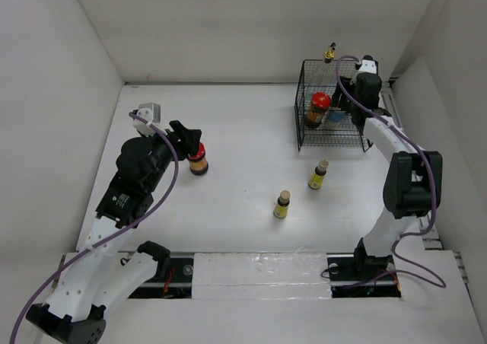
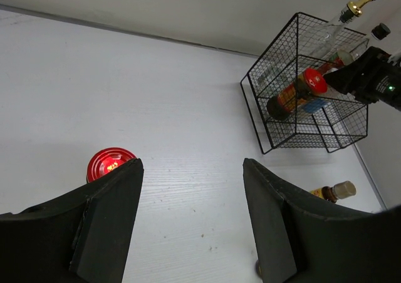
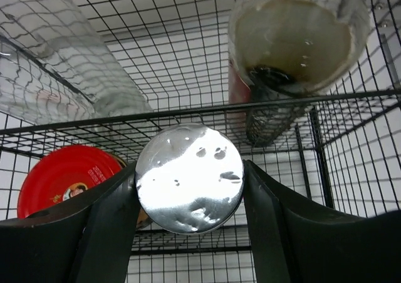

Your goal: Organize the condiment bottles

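Observation:
My right gripper (image 3: 190,189) is opening around the silver-lidded shaker (image 3: 190,178) at the black wire basket (image 1: 304,135) at the back right. In the basket lie a red-lidded jar (image 1: 319,105), the tall clear gold-capped bottle (image 1: 329,53) and a dark black-capped bottle (image 2: 378,31). The second red-lidded jar (image 1: 198,161) stands on the table at the left. My left gripper (image 1: 189,137) is open and empty high above the table, and the jar's lid (image 2: 108,162) shows beside the left finger. Two tiny yellow bottles (image 1: 318,175) (image 1: 282,205) stand mid-table.
White walls enclose the table on three sides. The basket stands close to the right wall, with my right arm (image 1: 403,176) reaching over it from the front. One yellow bottle (image 2: 335,191) shows past my left gripper's right finger (image 2: 276,220).

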`<state>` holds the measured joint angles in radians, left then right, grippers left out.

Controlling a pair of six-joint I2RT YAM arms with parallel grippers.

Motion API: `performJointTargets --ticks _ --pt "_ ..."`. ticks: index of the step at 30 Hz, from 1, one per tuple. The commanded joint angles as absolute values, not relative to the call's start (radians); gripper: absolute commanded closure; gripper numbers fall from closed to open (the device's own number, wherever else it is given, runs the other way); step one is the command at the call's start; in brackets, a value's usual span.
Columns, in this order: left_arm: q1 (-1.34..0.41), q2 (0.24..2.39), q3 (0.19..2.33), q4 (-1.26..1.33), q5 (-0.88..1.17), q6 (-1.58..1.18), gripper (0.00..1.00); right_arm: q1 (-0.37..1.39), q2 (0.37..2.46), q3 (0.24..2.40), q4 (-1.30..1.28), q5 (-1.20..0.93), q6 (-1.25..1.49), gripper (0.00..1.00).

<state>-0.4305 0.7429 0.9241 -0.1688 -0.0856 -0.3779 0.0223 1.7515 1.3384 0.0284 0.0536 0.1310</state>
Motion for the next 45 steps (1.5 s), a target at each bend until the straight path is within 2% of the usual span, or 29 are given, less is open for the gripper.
performJointTargets --ticks 1,2,7,13,14,16,17,18,20,22,23,24,25,28,29,32,39,45 --pt "-0.433 0.730 0.927 -0.129 -0.075 -0.370 0.40 0.038 1.744 1.416 0.095 0.090 0.123 0.42" --pt "-0.433 0.730 0.927 -0.129 -0.075 -0.370 0.40 0.049 1.744 1.416 0.095 0.107 0.123 0.31" --pt "-0.433 0.742 0.927 -0.129 -0.066 -0.370 0.40 0.060 1.694 1.416 0.074 0.127 0.133 0.12" --pt "-0.433 0.742 0.927 -0.129 -0.066 -0.370 0.40 0.103 1.531 1.378 0.083 0.178 0.123 0.10" --pt "-0.433 0.742 0.927 -0.129 -0.066 -0.370 0.40 0.138 1.510 1.365 0.095 0.178 0.111 0.27" --pt "-0.433 0.742 0.927 -0.129 -0.075 -0.370 0.40 0.182 1.464 1.327 0.141 0.120 0.100 0.55" --pt "-0.433 0.742 0.927 -0.129 -0.075 -0.370 0.40 0.242 1.463 1.316 0.155 0.044 0.100 0.80" --pt "-0.433 0.742 0.927 -0.129 -0.075 -0.370 0.41 0.279 1.463 1.302 0.167 0.008 0.100 0.86" --pt "-0.433 0.742 0.927 -0.129 -0.084 -0.370 0.43 0.371 1.489 1.302 0.190 -0.055 0.100 0.88" --pt "-0.433 0.742 0.927 -0.139 -0.104 -0.370 0.47 0.515 1.552 1.293 0.204 -0.077 0.075 0.81" --pt "-0.433 0.742 0.927 -0.140 -0.104 -0.370 0.48 0.555 1.575 1.307 0.204 -0.077 0.066 0.74" --pt "-0.433 0.742 0.927 -0.149 -0.119 -0.370 0.48 0.622 1.598 1.307 0.204 -0.098 0.066 0.50" --pt "-0.433 0.730 0.927 -0.149 -0.136 -0.370 0.48 0.649 1.623 1.316 0.204 -0.110 0.052 0.38" --pt "-0.433 0.718 0.927 -0.149 -0.181 -0.380 0.49 0.715 1.699 1.327 0.204 -0.181 0.040 0.11" --pt "-0.433 0.709 0.927 -0.158 -0.190 -0.390 0.49 0.725 1.733 1.327 0.204 -0.211 0.040 0.08" --pt "-0.433 0.698 0.927 -0.167 -0.238 -0.411 0.45 0.778 1.814 1.370 0.193 -0.307 0.040 0.02" --pt "-0.433 0.663 0.933 -0.196 -0.385 -0.479 0.34 0.888 1.959 1.514 0.173 -0.284 -0.006 0.01" --pt "-0.433 0.650 0.933 -0.206 -0.376 -0.479 0.34 0.888 2.092 1.641 0.138 -0.273 -0.006 0.01"
